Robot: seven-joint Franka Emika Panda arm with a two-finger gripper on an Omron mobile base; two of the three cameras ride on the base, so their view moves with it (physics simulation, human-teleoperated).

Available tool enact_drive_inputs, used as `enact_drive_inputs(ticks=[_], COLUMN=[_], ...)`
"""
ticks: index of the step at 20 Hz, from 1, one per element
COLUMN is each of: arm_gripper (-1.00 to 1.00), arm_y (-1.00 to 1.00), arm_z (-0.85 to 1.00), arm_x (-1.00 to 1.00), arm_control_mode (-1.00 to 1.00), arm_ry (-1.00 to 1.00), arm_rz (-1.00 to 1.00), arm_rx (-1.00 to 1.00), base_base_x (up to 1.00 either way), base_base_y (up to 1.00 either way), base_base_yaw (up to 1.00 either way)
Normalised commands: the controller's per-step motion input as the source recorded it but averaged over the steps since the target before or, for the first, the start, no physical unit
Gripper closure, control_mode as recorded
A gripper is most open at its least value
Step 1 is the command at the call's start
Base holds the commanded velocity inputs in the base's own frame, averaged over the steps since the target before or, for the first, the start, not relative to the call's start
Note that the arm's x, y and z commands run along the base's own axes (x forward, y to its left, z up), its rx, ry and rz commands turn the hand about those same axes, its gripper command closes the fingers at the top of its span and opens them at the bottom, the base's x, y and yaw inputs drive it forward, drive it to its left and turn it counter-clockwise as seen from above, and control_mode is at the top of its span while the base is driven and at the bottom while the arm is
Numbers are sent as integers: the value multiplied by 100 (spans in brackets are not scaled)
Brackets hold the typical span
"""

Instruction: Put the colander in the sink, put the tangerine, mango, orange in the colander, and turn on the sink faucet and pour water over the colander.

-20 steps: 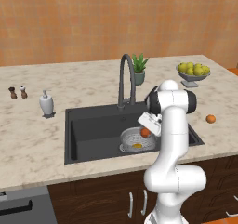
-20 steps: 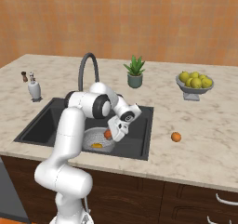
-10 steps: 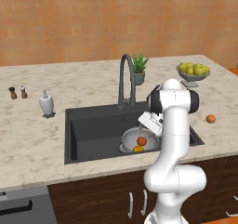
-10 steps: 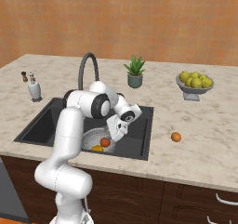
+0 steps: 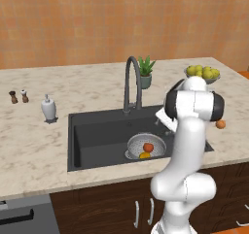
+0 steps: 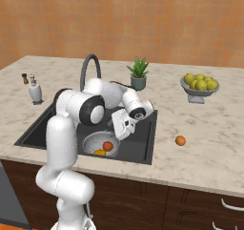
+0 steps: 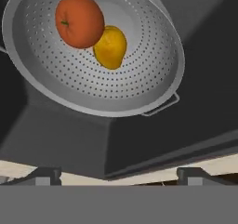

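- Now the colander (image 7: 93, 56) sits on the floor of the sink (image 5: 97, 141), toward the basin's right half, so anything dropped from above lands inside it and water can drain through its holes.
- Two fruits lie in it, touching: an orange-red round one (image 7: 80, 21), likely the orange or the tangerine, and a yellow oval one (image 7: 110, 46), which I take for the mango.
- The gripper (image 6: 123, 125) hangs up and to the right of the colander with its fingers spread wide and nothing between them; in the hand view the two dark tips stand well apart at the bottom.
- That empty, open pose near the bowl fits a fruit just let go there, as a judgement.
- A small orange fruit (image 6: 180, 140) lies on the counter (image 6: 200, 129) right of the sink, well apart from the colander; it looks like the last one to fetch.
- The sink faucet (image 5: 131, 82) stands at the back rim, its spout arching over the basin; no stream runs from it, so the watering step is not yet done.
- The fruit bowl (image 6: 198, 85) of yellow-green fruit sits farther right and is not part of the job.
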Motion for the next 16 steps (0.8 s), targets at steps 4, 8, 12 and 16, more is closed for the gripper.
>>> enact_drive_inputs(ticks=[4, 8, 12, 16], arm_gripper=[-100, -100, -100, -100], arm_y=[-54, -68, -70, -70], arm_z=[89, 95, 67, 41], arm_x=[-64, -73, -81, -62], arm_control_mode=[-100, -100, -100, -100], arm_ry=[2, 0, 0, 0], arm_rz=[0, 8, 14, 18], arm_rx=[-15, -15, -19, -21], base_base_x=[0, 0, 0, 0], base_base_y=[0, 0, 0, 0], base_base_yaw=[0, 0, 0, 0])
